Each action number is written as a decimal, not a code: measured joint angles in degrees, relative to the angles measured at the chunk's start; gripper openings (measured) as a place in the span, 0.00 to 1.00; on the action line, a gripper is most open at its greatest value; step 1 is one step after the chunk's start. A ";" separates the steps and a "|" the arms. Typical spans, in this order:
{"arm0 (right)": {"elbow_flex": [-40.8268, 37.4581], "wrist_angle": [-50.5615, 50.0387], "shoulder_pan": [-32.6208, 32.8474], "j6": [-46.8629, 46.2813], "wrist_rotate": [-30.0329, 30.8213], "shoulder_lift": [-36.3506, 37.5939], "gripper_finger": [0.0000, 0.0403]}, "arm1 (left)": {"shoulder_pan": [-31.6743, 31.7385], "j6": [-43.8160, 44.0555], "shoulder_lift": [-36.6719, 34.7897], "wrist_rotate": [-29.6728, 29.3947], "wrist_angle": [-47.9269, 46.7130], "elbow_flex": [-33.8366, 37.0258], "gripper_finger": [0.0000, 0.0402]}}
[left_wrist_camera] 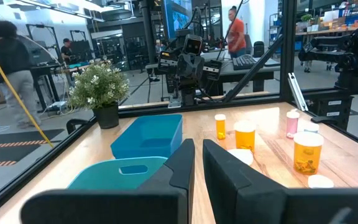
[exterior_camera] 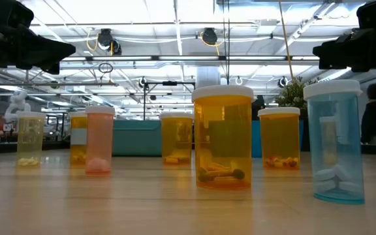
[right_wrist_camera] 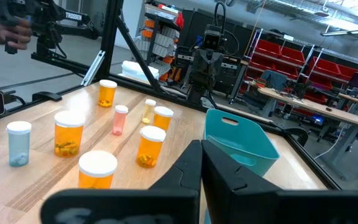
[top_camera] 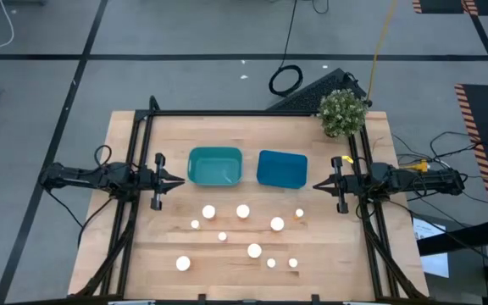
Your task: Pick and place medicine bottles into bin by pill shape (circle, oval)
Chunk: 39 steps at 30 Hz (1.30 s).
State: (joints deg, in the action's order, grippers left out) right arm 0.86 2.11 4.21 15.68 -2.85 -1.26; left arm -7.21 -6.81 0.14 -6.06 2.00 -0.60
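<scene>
Several medicine bottles with white caps stand upright on the wooden table, spread from one near the front left to one by the right. In the low view an amber bottle stands in the middle, a pale blue one to its right and a pink one to its left. A teal bin and a blue bin sit side by side behind them. My left gripper hovers shut left of the teal bin. My right gripper hovers shut right of the blue bin.
A potted plant stands at the table's far right corner. A black frame runs along the far edge and both sides. Bare wood lies between the bins and the bottles. People stand in the room beyond the table.
</scene>
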 joint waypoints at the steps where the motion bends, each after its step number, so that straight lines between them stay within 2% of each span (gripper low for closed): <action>1: 0.00 -0.02 0.02 0.00 0.00 0.00 0.00 | -0.01 0.00 0.00 0.01 0.04 0.00 0.09; 10: -0.01 0.07 0.01 0.00 0.00 0.00 0.00 | 0.01 5.93 0.00 0.00 0.11 0.00 0.09; 15: -0.02 0.09 0.00 0.00 0.00 0.00 0.00 | 0.00 5.75 0.01 0.01 2.93 -0.19 0.09; 22: -0.02 0.09 0.02 0.00 0.00 0.00 0.00 | 0.01 5.86 2.93 0.01 1.77 -6.65 0.09; 28: -0.01 0.09 0.00 -2.63 0.00 0.00 0.00 | -0.01 6.99 9.58 0.01 -7.45 -19.66 0.09; 39: -0.01 -0.01 0.01 -10.82 0.03 0.00 0.00 | -0.01 8.64 30.44 0.77 -31.09 -54.42 0.09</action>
State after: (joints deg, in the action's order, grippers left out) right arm 0.86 2.10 4.21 4.86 -2.82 -1.26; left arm -7.22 1.83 30.58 -5.29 -29.09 -55.02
